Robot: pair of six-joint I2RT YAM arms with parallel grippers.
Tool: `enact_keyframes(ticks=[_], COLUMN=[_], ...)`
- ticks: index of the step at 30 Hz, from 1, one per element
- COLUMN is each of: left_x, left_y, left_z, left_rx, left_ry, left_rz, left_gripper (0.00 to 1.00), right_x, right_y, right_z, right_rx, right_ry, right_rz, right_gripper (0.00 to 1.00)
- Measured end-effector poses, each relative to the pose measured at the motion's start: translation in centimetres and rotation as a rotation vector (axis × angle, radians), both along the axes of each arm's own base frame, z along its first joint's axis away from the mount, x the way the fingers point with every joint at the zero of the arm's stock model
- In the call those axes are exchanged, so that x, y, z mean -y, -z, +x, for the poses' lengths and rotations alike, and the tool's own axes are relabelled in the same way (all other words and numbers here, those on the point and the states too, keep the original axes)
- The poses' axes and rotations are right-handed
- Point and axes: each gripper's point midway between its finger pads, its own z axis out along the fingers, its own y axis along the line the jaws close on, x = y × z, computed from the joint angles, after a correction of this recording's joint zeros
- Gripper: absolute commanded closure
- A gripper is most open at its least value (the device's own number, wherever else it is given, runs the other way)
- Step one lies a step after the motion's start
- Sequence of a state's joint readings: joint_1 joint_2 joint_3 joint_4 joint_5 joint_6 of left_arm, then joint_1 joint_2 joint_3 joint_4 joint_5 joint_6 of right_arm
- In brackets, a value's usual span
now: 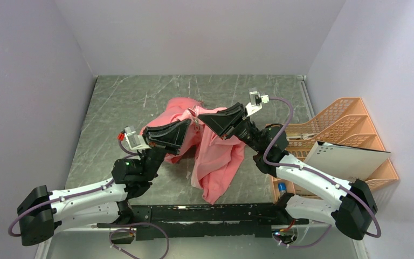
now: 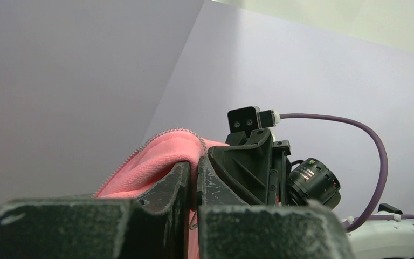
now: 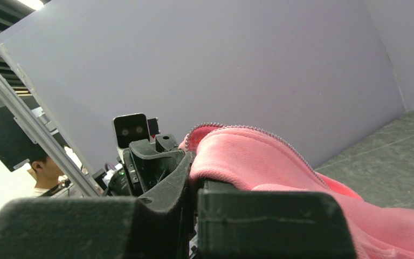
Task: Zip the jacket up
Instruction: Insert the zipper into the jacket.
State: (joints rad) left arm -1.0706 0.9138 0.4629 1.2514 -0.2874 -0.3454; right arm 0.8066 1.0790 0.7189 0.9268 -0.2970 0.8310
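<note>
The salmon-pink jacket [image 1: 218, 156] is lifted off the table at its middle, with the rest hanging down in folds toward the near edge. My left gripper [image 1: 188, 128] and right gripper [image 1: 202, 116] meet tip to tip at the raised part. In the left wrist view my left gripper [image 2: 192, 168] is shut on the jacket [image 2: 151, 162] by its zipper-toothed edge, and a small metal piece [image 2: 193, 220] hangs between the fingers. In the right wrist view my right gripper [image 3: 197, 175] is shut on a fold of the jacket [image 3: 248, 156] beside the zipper teeth.
An orange sorting rack [image 1: 350, 129] stands at the right wall with a white sheet [image 1: 345, 156] leaning in it. The grey table [image 1: 124, 108] is walled on three sides. A person [image 3: 43, 167] shows at the left of the right wrist view.
</note>
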Motion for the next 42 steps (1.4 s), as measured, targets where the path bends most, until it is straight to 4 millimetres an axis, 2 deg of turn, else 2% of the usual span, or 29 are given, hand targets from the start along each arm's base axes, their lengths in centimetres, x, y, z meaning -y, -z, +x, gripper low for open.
enact_keyframes(ticks=[42], left_x=[0.67], left_y=[0.95], left_z=[0.23], left_rx=[-0.025], left_ry=[0.024], left_rz=[-0.004], left_gripper=[0.95], right_x=[-0.03], right_y=[-0.12], right_z=[0.09], right_rx=[-0.011], right_ry=[-0.005], right_rz=[0.015], right_gripper=[1.0])
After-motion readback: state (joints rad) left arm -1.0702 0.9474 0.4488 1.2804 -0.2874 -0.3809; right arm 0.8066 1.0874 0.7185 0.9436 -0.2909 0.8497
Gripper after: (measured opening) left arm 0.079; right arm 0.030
